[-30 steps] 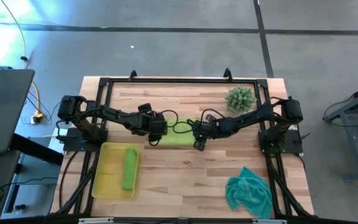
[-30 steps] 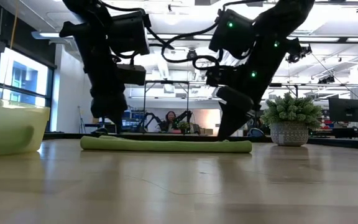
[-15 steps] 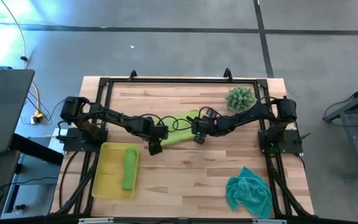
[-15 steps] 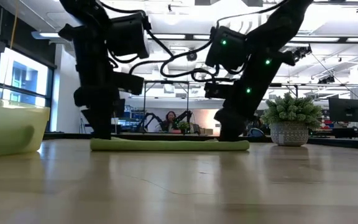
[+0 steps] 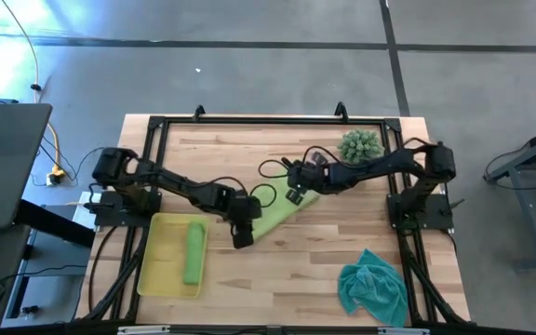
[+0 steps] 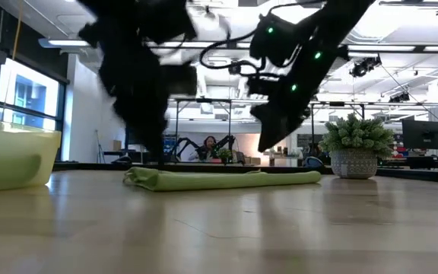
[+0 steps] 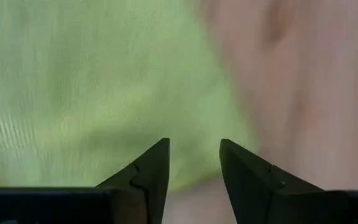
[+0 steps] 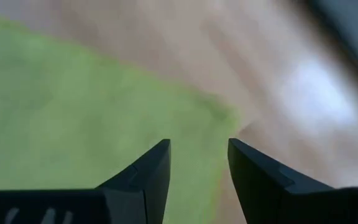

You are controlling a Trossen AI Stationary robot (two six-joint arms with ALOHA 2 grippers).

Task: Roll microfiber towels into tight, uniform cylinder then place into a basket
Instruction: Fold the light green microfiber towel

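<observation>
A lime green towel (image 5: 280, 210), a long narrow strip, lies slantwise on the table's middle; it also shows in the low view (image 6: 226, 180). My left gripper (image 5: 242, 234) is open over its near left end (image 7: 104, 93), fingers pointing down. My right gripper (image 5: 295, 193) is open above its far right end (image 8: 92, 99), lifted clear of it in the low view (image 6: 268, 137). A second lime towel (image 5: 194, 251), rolled, lies in the yellow basket (image 5: 161, 270). The teal towel (image 5: 372, 287) lies crumpled at the near right. My left gripper stands over the lime towel's near left end (image 7: 185, 168), its fingers apart and pointing down. The low view is blurred there, and I cannot tell whether the fingertips touch the cloth.
A spiky green plant in a pot (image 5: 361, 147) stands at the far right, close behind my right arm. A black cable (image 5: 270, 172) loops over the table behind the towel. Bare wood lies between the towel and the near edge.
My left gripper has gone toward the near edge and a little right; my right gripper has gone toward the far edge and risen. The lime towel has turned from lying left to right into a slant, its left end drawn nearer and its right end farther.
</observation>
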